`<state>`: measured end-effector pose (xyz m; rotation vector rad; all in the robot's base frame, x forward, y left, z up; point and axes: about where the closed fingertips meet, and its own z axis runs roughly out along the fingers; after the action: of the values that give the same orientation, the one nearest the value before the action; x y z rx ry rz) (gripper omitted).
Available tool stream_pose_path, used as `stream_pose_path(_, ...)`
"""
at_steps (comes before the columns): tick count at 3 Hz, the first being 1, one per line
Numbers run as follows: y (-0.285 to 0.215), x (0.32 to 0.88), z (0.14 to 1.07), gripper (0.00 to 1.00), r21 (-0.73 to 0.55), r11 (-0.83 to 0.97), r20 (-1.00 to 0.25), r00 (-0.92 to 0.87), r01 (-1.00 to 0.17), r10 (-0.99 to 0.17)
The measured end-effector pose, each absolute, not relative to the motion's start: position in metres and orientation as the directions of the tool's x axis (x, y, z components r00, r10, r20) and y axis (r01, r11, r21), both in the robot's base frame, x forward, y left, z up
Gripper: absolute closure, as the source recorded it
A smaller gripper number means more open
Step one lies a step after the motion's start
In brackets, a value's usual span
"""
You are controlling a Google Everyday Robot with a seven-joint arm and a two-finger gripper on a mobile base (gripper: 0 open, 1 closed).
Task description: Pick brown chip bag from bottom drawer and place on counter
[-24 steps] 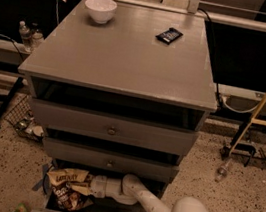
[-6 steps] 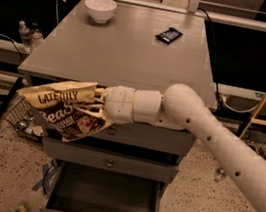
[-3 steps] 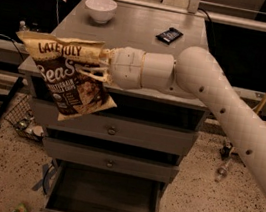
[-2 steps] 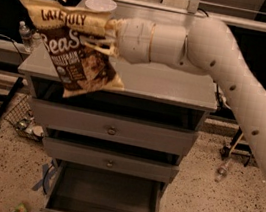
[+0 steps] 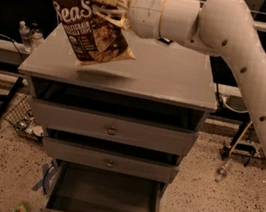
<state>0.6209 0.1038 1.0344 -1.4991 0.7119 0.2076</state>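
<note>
A crinkly, glossy brown chip bag is held by the smooth white plastic gripper above the matt grey wooden counter.

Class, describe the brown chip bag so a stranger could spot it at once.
Start at the grey drawer cabinet. Above the left of its counter, the gripper holds the brown chip bag. Only it is crinkly, tan-banded over dark brown.

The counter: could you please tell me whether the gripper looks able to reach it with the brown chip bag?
Probably yes. The gripper, shut on the brown chip bag, hangs above the counter's front left part, and nothing visible lies on the grey surface under the bag.
</note>
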Motion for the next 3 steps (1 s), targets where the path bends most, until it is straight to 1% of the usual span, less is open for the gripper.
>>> stream_pose_path(1,0.089,0.656,1.028,1.0,-0.802,0.18,-0.588,0.704,-0.569,-0.398)
stream_pose_path(3,0.065,0.689,1.001,1.0,-0.723,0.278,-0.672,0.553,-0.632,-0.492)
